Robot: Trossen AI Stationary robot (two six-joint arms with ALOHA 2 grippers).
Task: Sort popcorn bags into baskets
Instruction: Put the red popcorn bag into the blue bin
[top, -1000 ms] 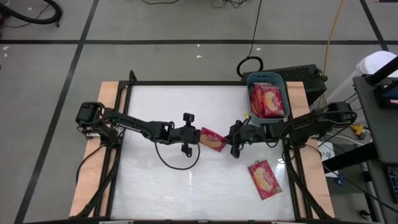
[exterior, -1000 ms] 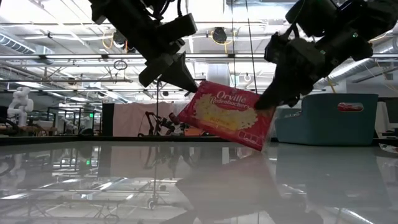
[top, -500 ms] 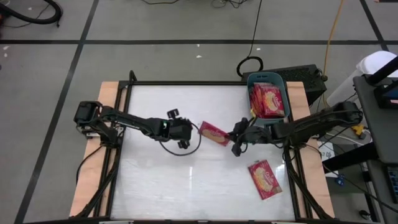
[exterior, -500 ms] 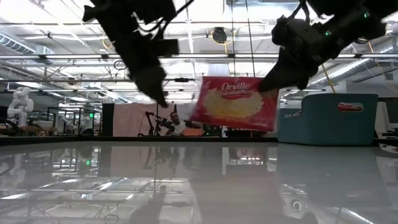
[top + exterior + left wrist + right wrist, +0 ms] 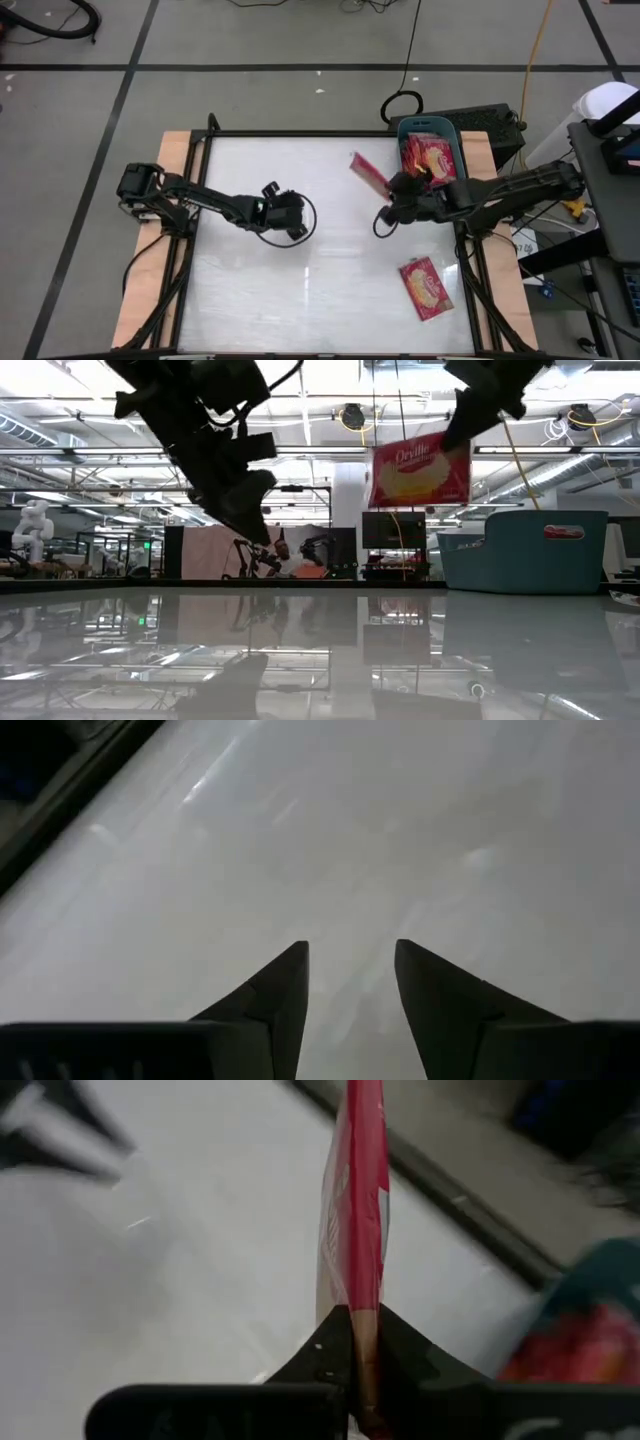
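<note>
One red popcorn bag (image 5: 368, 172) hangs in the air right of the table's middle, its yellow picture facing the low camera (image 5: 420, 465). My right gripper (image 5: 390, 187) is shut on it, just near-left of the teal basket (image 5: 432, 128). That basket stands at the far right edge with several red bags (image 5: 430, 160) in it. Another bag (image 5: 425, 287) lies flat on the table at the near right. My left gripper (image 5: 288, 216) is open over the table's left middle, with only bare table between its fingers (image 5: 350, 960). My right gripper pinches the bag between its two fingers at an edge by its upper corner (image 5: 455, 438). In the wrist view the bag runs straight out from the fingertips, edge-on (image 5: 360, 1295). It is lifted well clear of the table, hanging nearly upright.
The glossy white table top (image 5: 300, 300) is framed by black rails and wooden side strips (image 5: 140, 290). A dark box (image 5: 490, 125) sits behind the basket. Bare table lies between the two arms and along the near edge.
My left gripper has opened, let go of the bag and drawn back toward the table's left edge. My right gripper has kept the bag, lifted it and carried it toward the basket. The bag has gone from slanting between both grippers to hanging nearly upright.
</note>
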